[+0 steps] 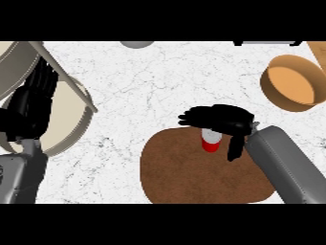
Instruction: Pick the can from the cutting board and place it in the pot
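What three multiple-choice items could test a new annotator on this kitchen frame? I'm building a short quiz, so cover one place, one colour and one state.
1. Where is the pot?
A. upper right of the counter
B. on the cutting board
C. under the left hand

2. What colour is the can's lower part?
A. blue
B. red
C. green

3. What is the right hand doing?
A. resting open at the edge
B. held open beside the can
C. inside the pot

Answers:
1 A: the pot stands apart, up and right of the cutting board.
2 B: red shows below the hand.
3 B: its fingers are held out straight beside the can, above the board.
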Motion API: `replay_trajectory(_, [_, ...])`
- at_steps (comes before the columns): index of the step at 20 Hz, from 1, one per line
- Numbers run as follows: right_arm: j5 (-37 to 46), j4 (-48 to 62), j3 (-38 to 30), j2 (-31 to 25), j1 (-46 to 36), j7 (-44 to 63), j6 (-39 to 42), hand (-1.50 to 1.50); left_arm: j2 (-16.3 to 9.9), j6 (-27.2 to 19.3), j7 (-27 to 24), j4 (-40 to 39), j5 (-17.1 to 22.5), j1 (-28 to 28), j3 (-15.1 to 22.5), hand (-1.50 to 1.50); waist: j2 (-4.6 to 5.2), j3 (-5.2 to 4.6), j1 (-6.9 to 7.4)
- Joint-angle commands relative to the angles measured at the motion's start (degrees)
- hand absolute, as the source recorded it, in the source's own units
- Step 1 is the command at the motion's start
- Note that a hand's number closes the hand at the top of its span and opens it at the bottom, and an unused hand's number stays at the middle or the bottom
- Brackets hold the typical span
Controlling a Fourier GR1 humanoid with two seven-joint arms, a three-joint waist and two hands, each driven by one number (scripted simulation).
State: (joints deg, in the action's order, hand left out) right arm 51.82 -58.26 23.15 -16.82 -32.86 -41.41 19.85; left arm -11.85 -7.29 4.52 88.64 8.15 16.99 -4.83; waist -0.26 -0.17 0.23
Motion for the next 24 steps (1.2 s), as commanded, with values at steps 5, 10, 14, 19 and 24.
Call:
replay_trajectory(5, [3.92, 0.36, 2.44, 3.06, 2.3, -8.08, -5.45, 1.5, -0.11, 0.57, 0.97, 2.0, -0.03, -0.44, -0.53, 0.0, 0.23, 0.19, 0.09])
replay_trajectory(10, [6.12, -7.24, 3.83, 4.6, 5.74, -5.13, -3.41, 1.5, 0.78, 0.94, -3.11, -1.67, -1.6, -0.9, -0.48, 0.0, 0.16, 0.15, -0.41])
replay_trajectory(14, [6.14, -10.77, 0.71, 1.14, 8.68, -7.59, -3.67, 1.5, 1.34, 1.35, -2.73, 1.65, -1.0, -3.59, -0.66, 0.0, 0.15, 0.16, -0.34])
replay_trajectory(19, [7.39, -14.72, -2.97, 3.39, 9.32, -2.63, -9.12, 1.5, 0.13, 2.98, -2.11, -0.62, -0.19, -1.72, -1.74, 0.0, 0.13, 0.16, -0.52])
replay_trajectory(24, [14.15, -19.38, 0.89, 16.42, 12.91, 28.06, -8.91, 1.5, -0.45, 1.82, -1.26, 0.19, -0.45, -2.74, -2.62, 0.0, -0.62, 0.04, -1.37])
